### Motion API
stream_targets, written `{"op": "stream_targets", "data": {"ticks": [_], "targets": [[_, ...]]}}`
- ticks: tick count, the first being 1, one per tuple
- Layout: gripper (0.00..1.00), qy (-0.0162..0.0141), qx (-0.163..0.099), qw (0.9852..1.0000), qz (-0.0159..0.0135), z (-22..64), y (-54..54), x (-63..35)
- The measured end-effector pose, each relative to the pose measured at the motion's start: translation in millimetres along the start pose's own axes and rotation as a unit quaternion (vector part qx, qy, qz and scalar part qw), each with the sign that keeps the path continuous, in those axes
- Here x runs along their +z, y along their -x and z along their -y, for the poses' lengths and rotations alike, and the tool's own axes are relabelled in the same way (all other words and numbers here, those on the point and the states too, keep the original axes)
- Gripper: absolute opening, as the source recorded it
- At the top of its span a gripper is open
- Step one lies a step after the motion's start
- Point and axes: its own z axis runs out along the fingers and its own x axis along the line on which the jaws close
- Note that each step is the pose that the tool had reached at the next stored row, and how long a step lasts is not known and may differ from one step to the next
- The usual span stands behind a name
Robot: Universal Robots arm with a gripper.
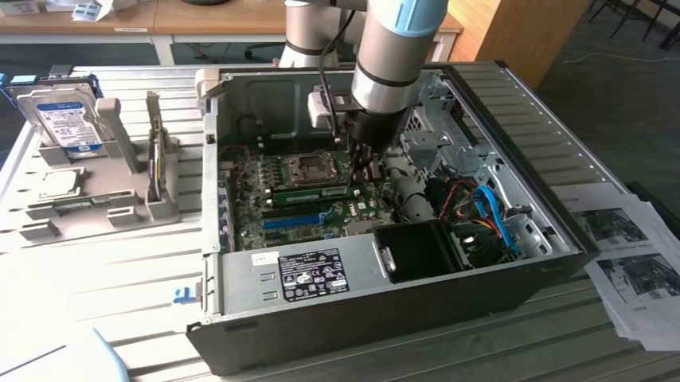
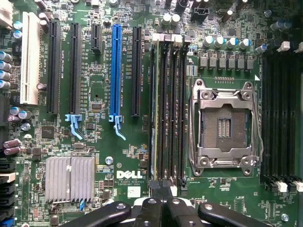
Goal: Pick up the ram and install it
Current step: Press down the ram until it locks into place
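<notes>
The ram [image 1: 314, 191] is a long green stick standing in a memory slot on the motherboard, just beside the CPU socket [image 1: 315, 165]. In the wrist view the ram [image 2: 154, 109] shows edge-on as a thin pale-green strip in the outermost of several black memory slots [image 2: 170, 109]. My gripper [image 1: 365, 163] reaches down into the open computer case, at the end of the stick toward the exterior view's right. The gripper [image 2: 161, 208] is shut, its black fingers [image 2: 149, 213] pressed together with nothing between them, just above one end of the memory slots.
A bright blue slot [image 2: 116, 71] and black expansion slots run parallel to the memory slots. The case walls [image 1: 531, 159], a black shroud [image 1: 425, 251] and coloured cables [image 1: 494, 215] crowd the arm. A grey rack holds a hard drive [image 1: 64, 119] at the exterior view's left. Printed sheets [image 1: 627, 255] lie at its right.
</notes>
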Motion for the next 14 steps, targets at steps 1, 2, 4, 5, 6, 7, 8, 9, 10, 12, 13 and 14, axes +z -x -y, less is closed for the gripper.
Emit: {"op": "stream_targets", "data": {"ticks": [1, 2, 4, 5, 6, 7, 8, 9, 10, 12, 13, 14], "targets": [[0.09, 0.0, 0.0, 1.0, 0.0, 0.0, 0.0, 0.4], [0.09, 0.0, 0.0, 1.0, -0.0001, 0.0, -0.1, 0.4], [0.09, 0.0, 0.0, 1.0, -0.0001, 0.0, -0.1, 0.5], [0.09, 0.0, 0.0, 1.0, -0.0001, 0.0, 0.0, 0.5], [0.09, 0.0, 0.0, 1.0, 0.0, 0.0, -0.1, 0.7], [0.09, -0.0001, 0.0, 1.0, 0.0003, 0.1, -0.1, 1.1], [0.09, -0.0001, 0.0, 1.0, 0.0005, 0.0, -0.1, 1.6], [0.09, 0.0, 0.0, 1.0, 0.0006, 0.0, -0.2, 1.9], [0.09, 0.0, 0.0, 1.0, 0.0006, 0.0, -0.2, 2.2], [0.09, 0.0, 0.0, 1.0, 0.0006, 0.1, -0.2, 2.2], [0.09, 0.0, 0.0, 1.0, 0.0006, 0.0, -0.2, 2.3], [0.09, 0.0, 0.0, 1.0, 0.0007, 0.0, -0.2, 2.3]]}}
